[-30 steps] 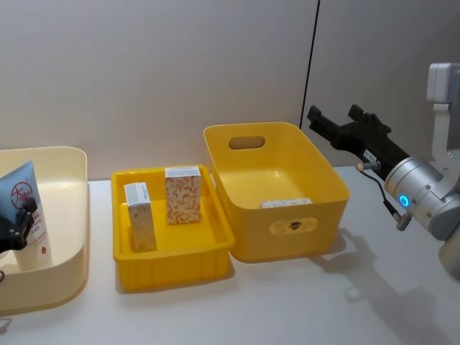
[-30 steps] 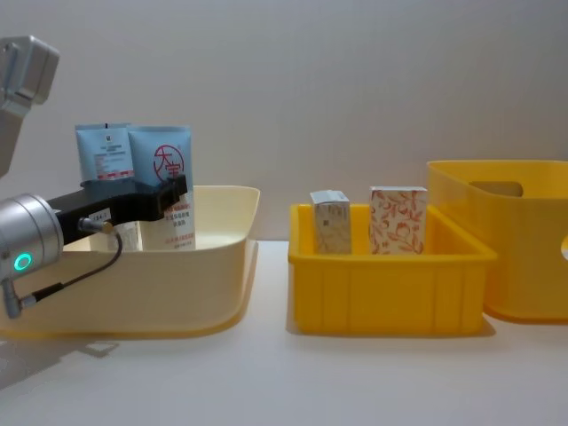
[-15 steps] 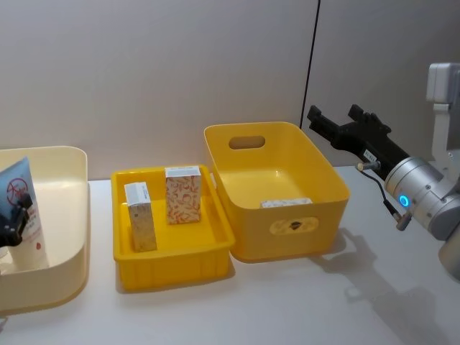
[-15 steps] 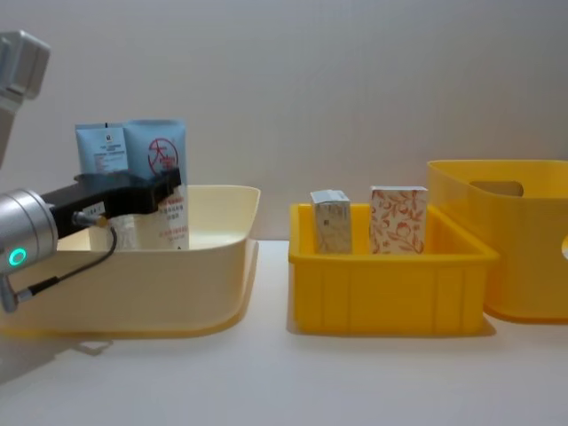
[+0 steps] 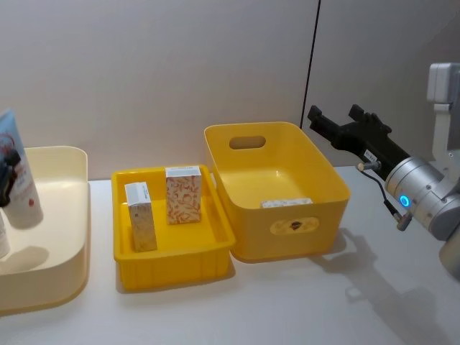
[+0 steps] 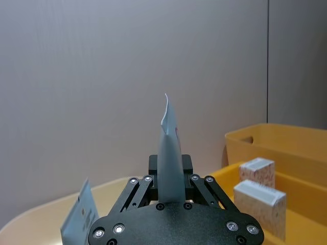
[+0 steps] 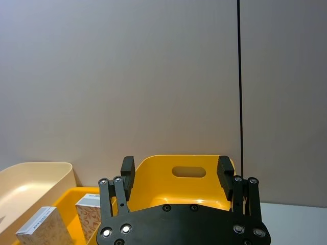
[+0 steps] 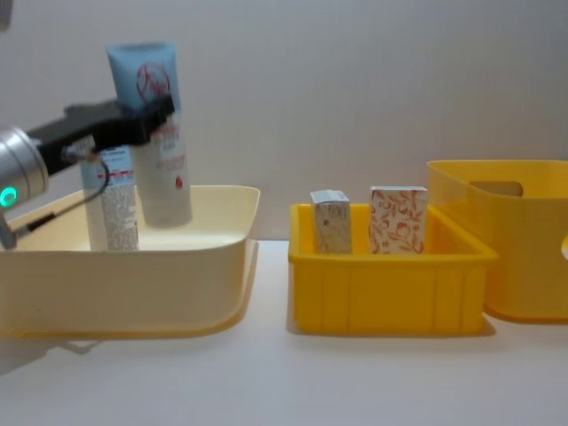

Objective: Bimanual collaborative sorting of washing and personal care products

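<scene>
The left gripper (image 8: 146, 120) has its fingers (image 6: 187, 163) shut on a tube (image 8: 160, 133), pinching it on its upper half, just below the red round mark, so that the crimped end stands above the fingers and the white cap end hangs below them. The tube is clear of the floor of the cream tub (image 8: 133, 284) and leans slightly, cap end down. The left arm reaches in roughly level from the left edge of the chest view. The tube is light blue at the top, fading to white, with small red print lower down. A second tube (image 8: 111, 209) stands upright in the tub just beside it. Two cartons (image 5: 182, 194) stand in the shallow yellow tray (image 5: 172, 267) on the bench (image 5: 287, 302). The right gripper (image 5: 334, 116) hovers with fingers spread wide beside the deep yellow crate (image 5: 287, 230).
</scene>
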